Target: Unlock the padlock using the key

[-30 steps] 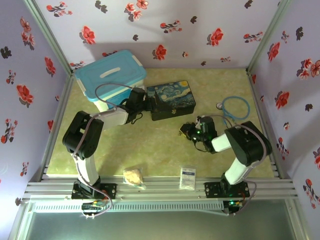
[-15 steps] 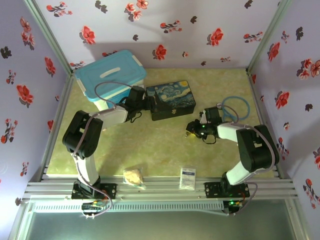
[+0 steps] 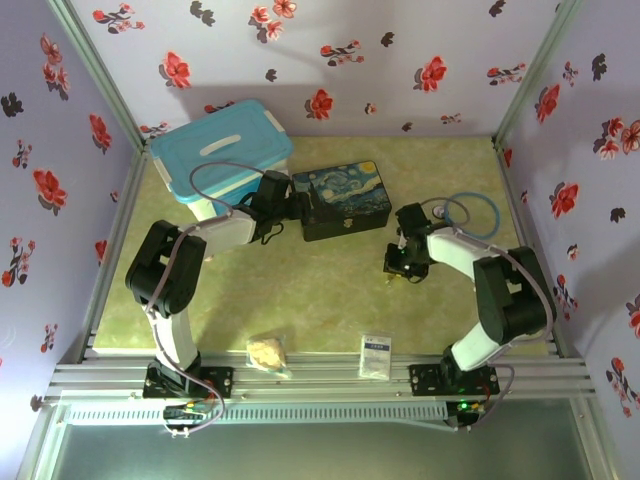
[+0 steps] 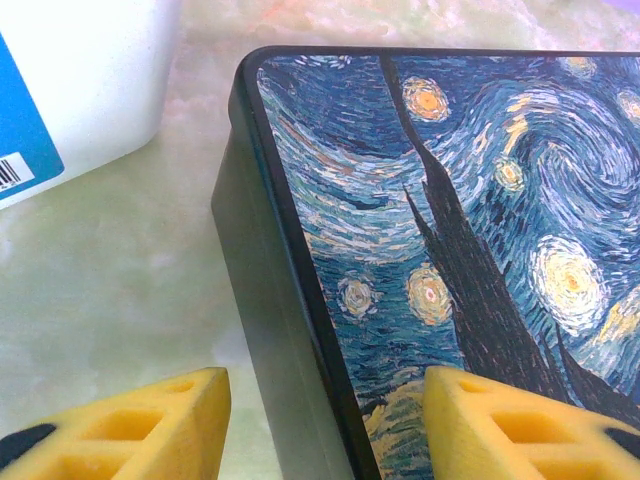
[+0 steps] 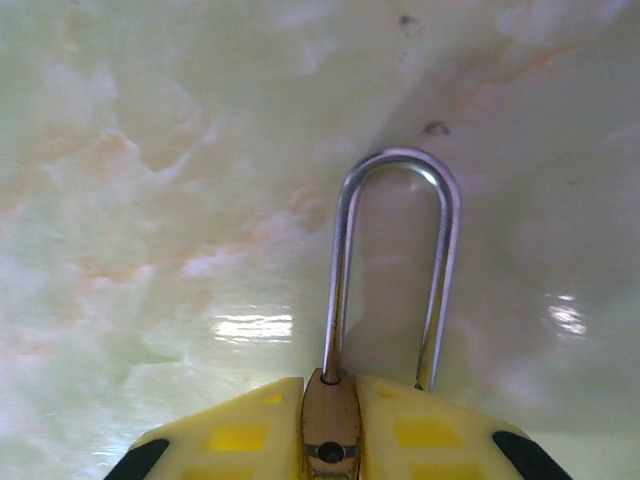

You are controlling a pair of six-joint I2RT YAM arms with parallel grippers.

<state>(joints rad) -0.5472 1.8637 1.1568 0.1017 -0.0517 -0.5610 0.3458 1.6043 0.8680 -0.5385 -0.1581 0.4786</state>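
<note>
The padlock (image 5: 330, 418) has its small brass body pinched between my right gripper's (image 5: 330, 388) yellow pads. Its silver shackle (image 5: 397, 158) sticks out over the marbled table top. One shackle leg enters the body; the other ends free beside the right pad (image 5: 420, 425). In the top view the right gripper (image 3: 400, 266) points down at the table, right of centre. My left gripper (image 4: 325, 405) is open, straddling the near edge of the dark-blue starry-night tin (image 4: 450, 200), one finger beside its wall and one over its lid. The key is hidden.
A white box with a blue lid (image 3: 220, 150) stands at the back left, close to the tin (image 3: 345, 198) and the left gripper (image 3: 290, 210). A blue ring of cord (image 3: 472, 212) lies at the right. A white packet (image 3: 376, 354) and a beige crumpled lump (image 3: 266, 352) lie near the front rail.
The right gripper has shifted a little to the right and its forearm has swung toward the back. The left arm has not moved.
</note>
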